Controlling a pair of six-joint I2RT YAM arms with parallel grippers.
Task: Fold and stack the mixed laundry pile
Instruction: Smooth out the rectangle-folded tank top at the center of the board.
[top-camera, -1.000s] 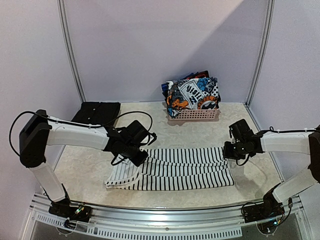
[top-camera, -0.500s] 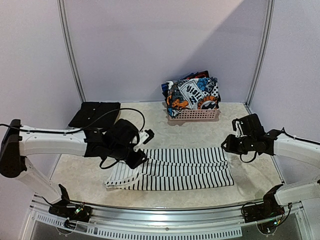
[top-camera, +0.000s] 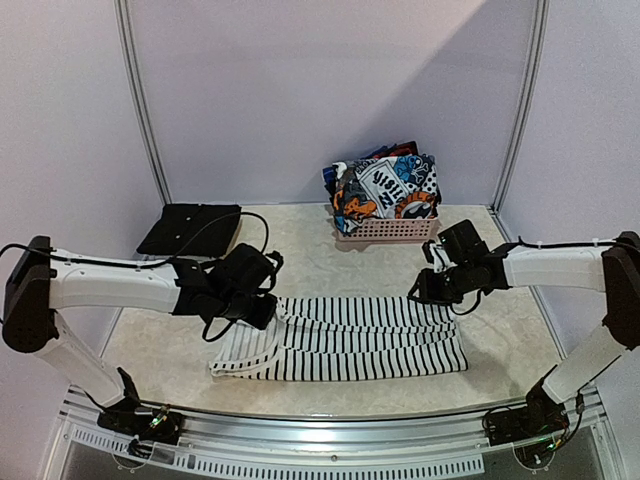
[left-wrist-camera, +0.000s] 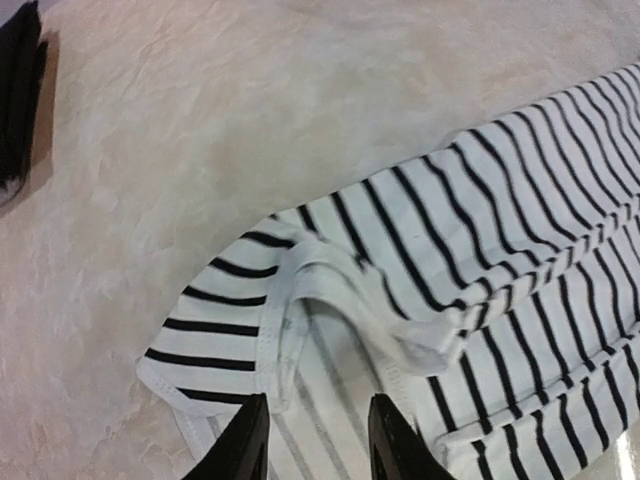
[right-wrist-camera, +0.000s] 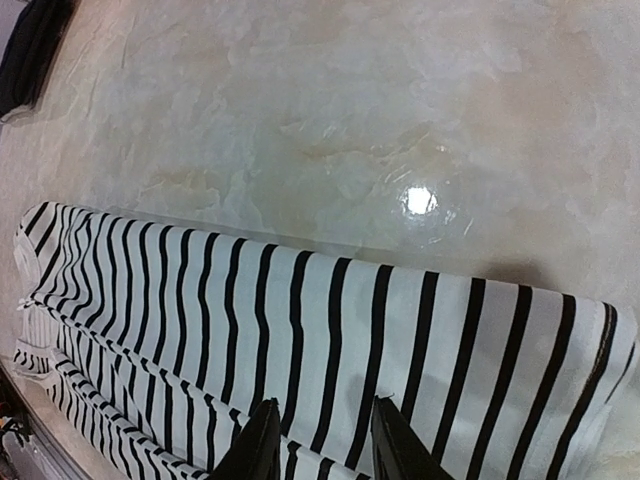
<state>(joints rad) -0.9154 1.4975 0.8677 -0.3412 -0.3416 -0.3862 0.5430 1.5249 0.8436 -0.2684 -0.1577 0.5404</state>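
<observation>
Top external view: nearest the lower edge of the frame, a white garment with thin black stripes (top-camera: 350, 340) is lying flat across the middle of the pale marbled table (top-camera: 330, 262), folded lengthwise into a wide band, with a curved hem spilling out at its lower-left corner. The left gripper (top-camera: 262, 308) is hovering over the band's upper-left end, and the right gripper (top-camera: 418, 290) is hovering over its upper-right corner.

Left wrist view: the two dark fingers (left-wrist-camera: 245, 450) are standing parted at the bottom of the frame, with nothing between them. Below them, the striped cloth is showing a rumpled double fold and a stitched hem.

Right wrist view: the fingers (right-wrist-camera: 262, 445) are likewise standing apart at the bottom centre, gripping nothing, and the smooth folded edge of the striped cloth is running across the frame just beyond them.

Farther back in the top external view, a folded black garment (top-camera: 190, 228) is resting at the table's left rear corner. Against the back wall, right of centre, the rest of the laundry pile (top-camera: 385, 185) is heaping out of a pink basket (top-camera: 390, 230), a blue-orange-white-black graphic print lying uppermost.
</observation>
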